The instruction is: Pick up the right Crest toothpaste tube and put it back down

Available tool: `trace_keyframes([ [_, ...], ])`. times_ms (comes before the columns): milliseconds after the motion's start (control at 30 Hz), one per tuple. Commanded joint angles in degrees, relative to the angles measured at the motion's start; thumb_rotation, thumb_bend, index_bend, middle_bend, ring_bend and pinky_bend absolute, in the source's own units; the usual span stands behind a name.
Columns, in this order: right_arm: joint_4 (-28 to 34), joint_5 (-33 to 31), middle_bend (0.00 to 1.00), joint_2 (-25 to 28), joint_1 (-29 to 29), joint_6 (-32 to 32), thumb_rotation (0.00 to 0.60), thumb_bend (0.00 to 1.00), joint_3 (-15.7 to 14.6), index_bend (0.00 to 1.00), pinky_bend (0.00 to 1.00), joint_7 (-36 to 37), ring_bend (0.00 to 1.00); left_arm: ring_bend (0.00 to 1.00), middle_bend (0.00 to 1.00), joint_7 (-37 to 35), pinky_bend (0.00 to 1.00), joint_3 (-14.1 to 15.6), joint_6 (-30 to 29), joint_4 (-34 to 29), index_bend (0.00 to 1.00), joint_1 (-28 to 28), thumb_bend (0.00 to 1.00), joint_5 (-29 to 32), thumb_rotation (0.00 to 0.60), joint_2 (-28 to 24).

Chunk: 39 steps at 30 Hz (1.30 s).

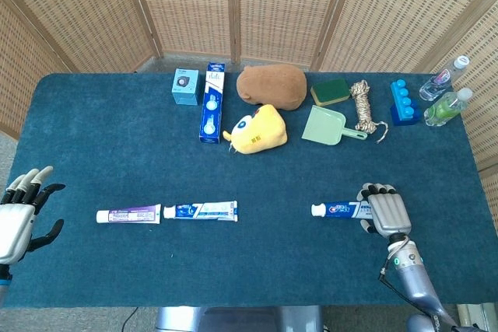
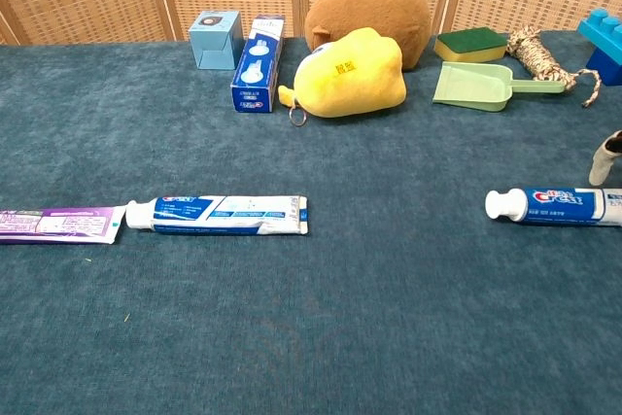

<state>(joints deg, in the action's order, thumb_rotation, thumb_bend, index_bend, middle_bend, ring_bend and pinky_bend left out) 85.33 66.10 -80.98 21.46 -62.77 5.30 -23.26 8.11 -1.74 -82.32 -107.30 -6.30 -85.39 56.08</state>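
Blue-clothed table (image 1: pixel 257 262): right hand (image 1: pixel 387 212) curled over right Crest toothpaste tube (image 1: pixel 340 210), grip unclear.

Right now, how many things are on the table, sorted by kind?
Toothpaste tubes: 3 (purple, left Crest, right Crest)
Boxes: 2 (small blue, long blue)
Plush toys: 2 (brown, yellow)
Bottles: 2 (clear, green)
Sponge: 1
Dustpan: 1
Rope bundle: 1
Blue block: 1
Total: 13
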Motion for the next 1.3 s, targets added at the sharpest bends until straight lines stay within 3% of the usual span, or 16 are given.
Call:
trace_keyframes([
  [33, -0.45, -0.13, 0.25, -0.30, 0.17, 0.23, 0.600, 0.26, 0.00, 0.36, 0.21, 0.33, 0.20, 0.05, 0.07, -0.08, 0.07, 0.02, -0.22, -0.06, 0.23, 0.13, 0.32, 0.00, 0.600, -0.09],
  [500, -2.25, -1.46, 0.25, -1.59, 1.13, 1.67, 0.600, 0.26, 0.08, 0.36, 0.21, 0.60, 0.20, 0.05, 0.06, -0.42, 0.07, 0.25, -0.57, 0.19, 0.23, 0.45, 0.32, 0.12, 0.600, -0.12],
  [767, -2.01, -1.87, 0.31, -2.19, 2.53, 3.37, 0.600, 0.31, 0.54, 0.54, 0.23, 0.91, 0.23, 0.04, 0.06, -0.62, 0.07, 0.24, -1.10, 0.10, 0.23, 0.72, 0.32, 0.08, 0.600, -0.36],
  [867, -1.69, -1.81, 0.41, -2.17, 3.14, 4.04, 0.600, 0.34, 0.99, 0.64, 0.30, 1.83, 0.32, 0.04, 0.06, -0.77, 0.07, 0.29, -1.45, 0.11, 0.23, 0.93, 0.32, -0.03, 0.600, -0.49],
  [1033, -0.82, -0.60, 0.59, -1.20, 3.67, 4.23, 0.600, 0.40, 1.65, 0.81, 0.50, 4.49, 0.50, 0.04, 0.06, -1.25, 0.07, 0.40, -2.37, 0.29, 0.23, 1.55, 0.32, -0.13, 0.600, -0.63],
  [1133, -0.40, -0.31, 0.64, -0.20, 3.82, 4.65, 0.600, 0.42, 1.80, 0.85, 0.58, 5.98, 0.56, 0.03, 0.06, -1.51, 0.07, 0.57, -2.37, 0.49, 0.23, 1.71, 0.32, -0.18, 0.600, -0.47],
  [1300, 0.85, 0.10, 0.67, 1.42, 3.66, 6.00, 0.600, 0.44, 2.13, 0.89, 0.63, 11.19, 0.60, 0.03, 0.06, -1.47, 0.07, 0.61, -2.22, 0.50, 0.23, 1.61, 0.32, -0.46, 0.600, -0.29],
])
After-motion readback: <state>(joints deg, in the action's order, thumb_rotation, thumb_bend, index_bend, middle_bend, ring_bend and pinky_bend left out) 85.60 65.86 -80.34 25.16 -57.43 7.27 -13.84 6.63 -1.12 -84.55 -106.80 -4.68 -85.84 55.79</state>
